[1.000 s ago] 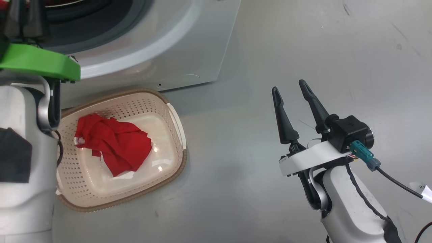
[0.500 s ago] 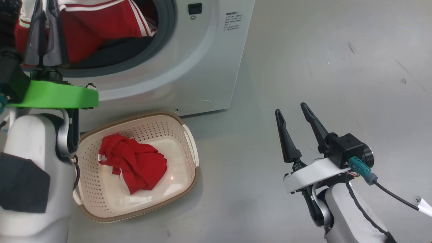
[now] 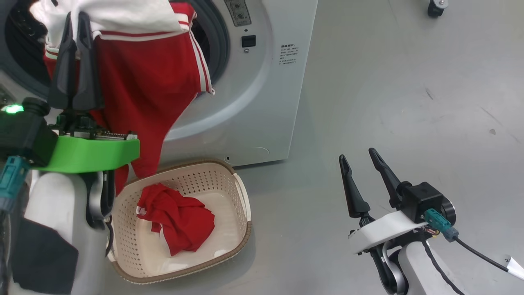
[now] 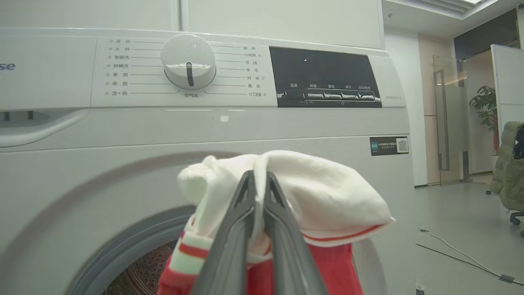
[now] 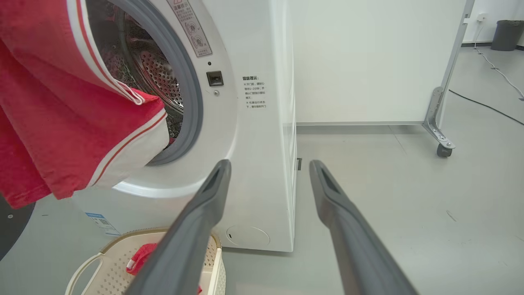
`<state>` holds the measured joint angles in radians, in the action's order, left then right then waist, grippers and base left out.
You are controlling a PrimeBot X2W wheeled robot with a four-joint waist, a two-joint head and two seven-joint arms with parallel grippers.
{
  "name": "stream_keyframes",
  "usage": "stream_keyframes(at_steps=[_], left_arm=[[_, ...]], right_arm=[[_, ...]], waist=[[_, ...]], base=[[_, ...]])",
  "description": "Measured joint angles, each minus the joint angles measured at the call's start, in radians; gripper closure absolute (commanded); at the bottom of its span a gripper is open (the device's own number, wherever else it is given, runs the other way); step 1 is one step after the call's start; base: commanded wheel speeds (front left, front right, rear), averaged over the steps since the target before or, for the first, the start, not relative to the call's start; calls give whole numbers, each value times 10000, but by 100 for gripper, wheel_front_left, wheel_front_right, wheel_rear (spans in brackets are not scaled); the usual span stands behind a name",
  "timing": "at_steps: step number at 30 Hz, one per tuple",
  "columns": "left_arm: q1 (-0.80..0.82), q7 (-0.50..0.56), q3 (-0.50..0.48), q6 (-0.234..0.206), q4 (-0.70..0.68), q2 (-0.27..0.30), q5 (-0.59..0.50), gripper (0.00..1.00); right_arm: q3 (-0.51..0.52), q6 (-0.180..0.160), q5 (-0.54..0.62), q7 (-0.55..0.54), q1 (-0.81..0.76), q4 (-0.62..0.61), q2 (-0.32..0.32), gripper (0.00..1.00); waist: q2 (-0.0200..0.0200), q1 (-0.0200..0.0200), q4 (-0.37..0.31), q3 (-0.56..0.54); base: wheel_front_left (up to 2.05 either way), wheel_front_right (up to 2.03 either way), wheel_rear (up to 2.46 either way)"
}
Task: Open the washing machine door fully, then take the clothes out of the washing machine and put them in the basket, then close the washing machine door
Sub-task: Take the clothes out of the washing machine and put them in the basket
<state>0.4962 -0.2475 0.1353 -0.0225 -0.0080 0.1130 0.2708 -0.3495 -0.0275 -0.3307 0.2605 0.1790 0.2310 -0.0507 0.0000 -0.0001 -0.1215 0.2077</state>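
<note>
Garment-to-basket offset is what the coming drop turns on. The held garment (image 3: 143,82), red with white stripe trim and a white upper part, hangs from the left gripper (image 3: 77,18) above the basket (image 3: 242,192) and beyond its far rim, on the washing machine (image 3: 262,102) side. Long axis runs straight down; the lowest red tip sits just above the basket's far-left rim, not inside it. So the basket lies below the gripper and back toward the robot. My read: the next move needs a short carry to over the basket's middle, then a lowering before release, otherwise the cloth may drape over the rim. Left arm is the nearer one, close beside the basket's left edge. In its own wrist view the left gripper (image 4: 258,176) has its jaws pinched together on the white fold of the held garment, cloth bulging either side. Whether a trailing edge is caught on the grey ring (image 5: 196,102) beyond the basket is hard to tell; the right wrist view only shows the striped hem close against it. The right gripper (image 3: 357,155) stands well to the basket's right over bare floor (image 3: 368,82), fingers (image 3: 353,196) spread wide, holding and touching nothing. A balled red garment (image 3: 180,221) lies inside the basket, about mid-floor.
</note>
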Motion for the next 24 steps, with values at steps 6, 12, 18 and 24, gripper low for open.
stream_keyframes(at_steps=[6,12,18,24], left_arm=[[-574,4,73,-207,-650,-75,-13,100],[-1382,201,82,-341,-780,-215,81,100],[-2084,407,194,-418,-731,-324,219,100],[-2911,719,311,-441,-244,-384,548,100]], right_arm=[[15,88,2,0,-199,-12,4,0],[15,159,81,0,-207,-104,6,0],[15,169,102,0,-224,-211,6,0],[-98,178,155,0,-226,-362,4,0]], waist=[[0,0,186,-225],[0,0,246,-203],[0,0,274,-66],[0,0,230,196]], base=[[0,0,0],[0,0,0],[0,0,0],[0,0,0]])
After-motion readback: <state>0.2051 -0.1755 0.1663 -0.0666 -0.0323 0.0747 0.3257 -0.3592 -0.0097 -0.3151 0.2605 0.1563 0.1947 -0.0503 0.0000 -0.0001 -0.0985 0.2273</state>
